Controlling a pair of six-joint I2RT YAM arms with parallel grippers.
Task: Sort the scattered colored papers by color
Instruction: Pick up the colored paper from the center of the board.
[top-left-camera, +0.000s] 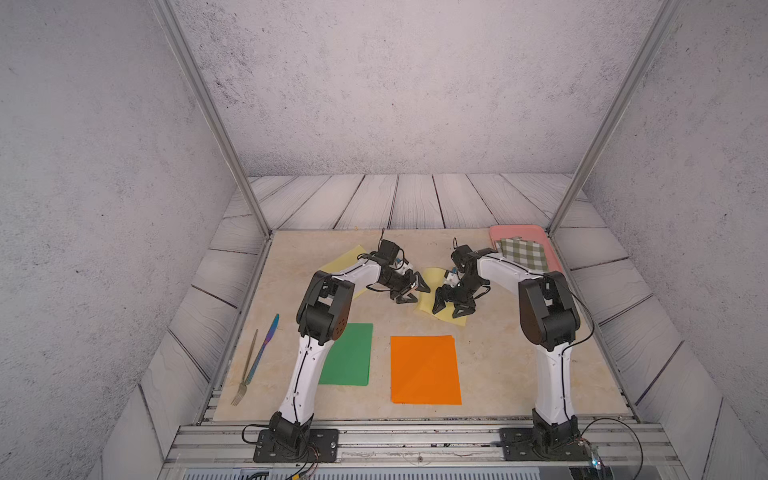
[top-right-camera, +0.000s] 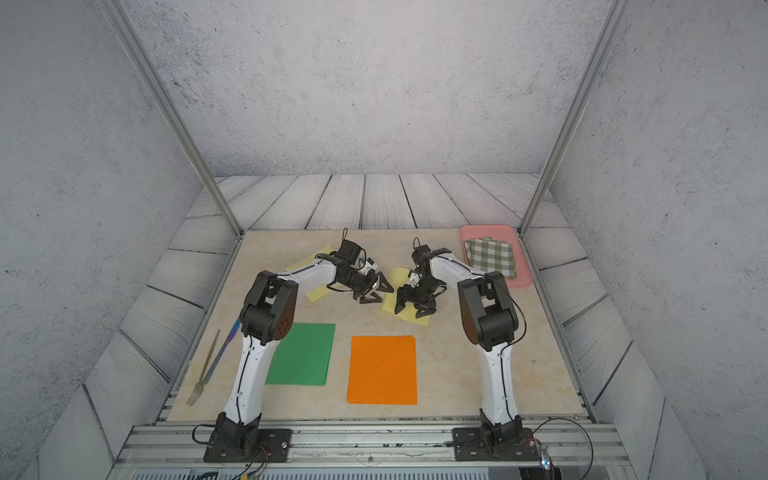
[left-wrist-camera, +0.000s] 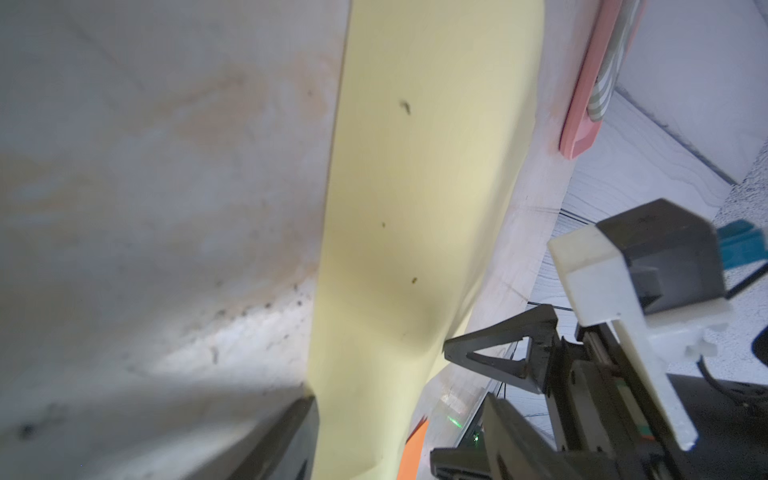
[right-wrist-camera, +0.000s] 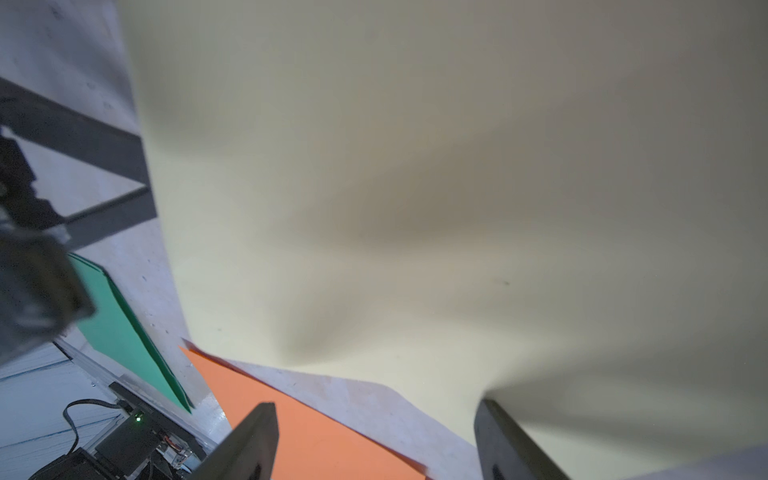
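Observation:
A pale yellow paper (top-left-camera: 430, 282) (top-right-camera: 397, 276) lies buckled at mid-table, filling the wrist views (left-wrist-camera: 415, 187) (right-wrist-camera: 415, 187). My right gripper (top-left-camera: 451, 307) (top-right-camera: 413, 308) (right-wrist-camera: 380, 440) stands open over its near edge, one fingertip (right-wrist-camera: 511, 440) on the sheet. My left gripper (top-left-camera: 411, 291) (top-right-camera: 376, 291) (left-wrist-camera: 395, 444) is open at the sheet's left edge. Another pale yellow paper (top-left-camera: 345, 259) (top-right-camera: 309, 261) lies partly hidden under my left arm. Nearer the front, the green paper (top-left-camera: 349, 355) (top-right-camera: 303, 355) (right-wrist-camera: 120, 328) and orange paper (top-left-camera: 424, 370) (top-right-camera: 382, 370) (right-wrist-camera: 324, 436) lie flat side by side.
A pink tray (top-left-camera: 536, 235) (top-right-camera: 505, 233) (left-wrist-camera: 586, 104) holding a green-and-white checked cloth (top-left-camera: 523, 253) sits at the back right corner. A fork (top-left-camera: 245, 370) and a blue knife (top-left-camera: 264, 347) lie along the left edge. Metal frame posts stand at both back corners.

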